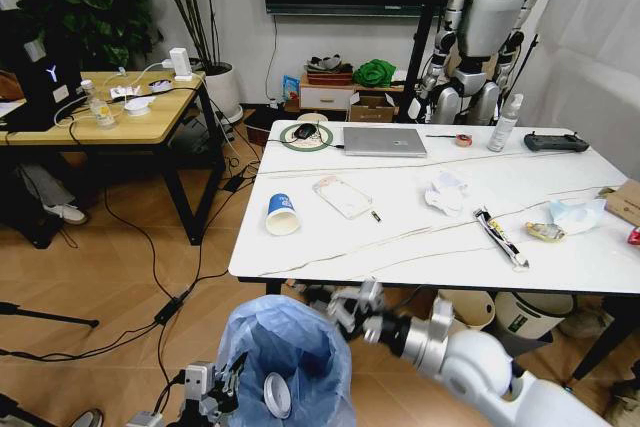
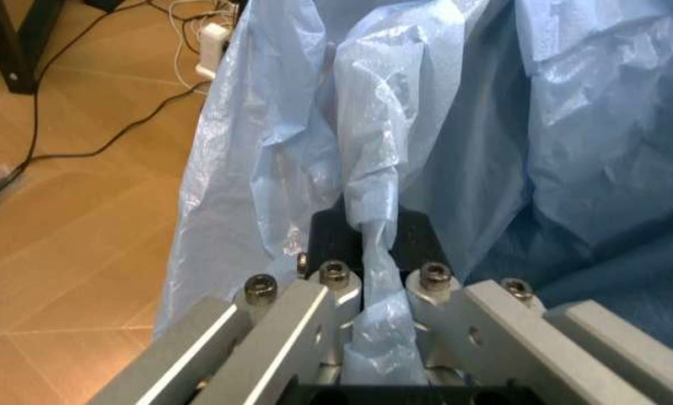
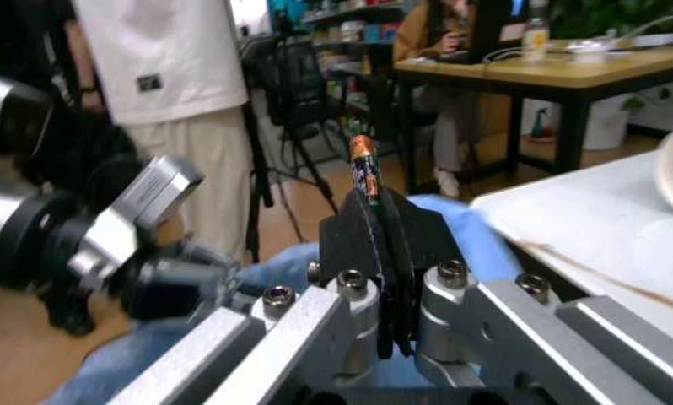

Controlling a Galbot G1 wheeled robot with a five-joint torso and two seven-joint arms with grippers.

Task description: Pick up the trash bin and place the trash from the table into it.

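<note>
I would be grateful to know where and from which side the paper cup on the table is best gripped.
The paper cup lies on its side near the table front-left corner, open mouth facing the front edge. Probably best to come from above and close the fingers across its blue wall at mid-length; the rounded sides are free, with the clear pack lying apart.

The white marble-look table (image 1: 420,237) carries a silver laptop (image 1: 384,141) at its far edge. Left of the laptop sits a round green-rimmed mat (image 1: 306,136); right of it, a tape roll (image 1: 464,139), spray bottle (image 1: 505,123) and black controller (image 1: 556,143). Nearer than the laptop lie a paper cup (image 1: 282,214), clear pack (image 1: 342,196), crumpled tissue (image 1: 445,192) and long wrapper (image 1: 500,237)
</note>
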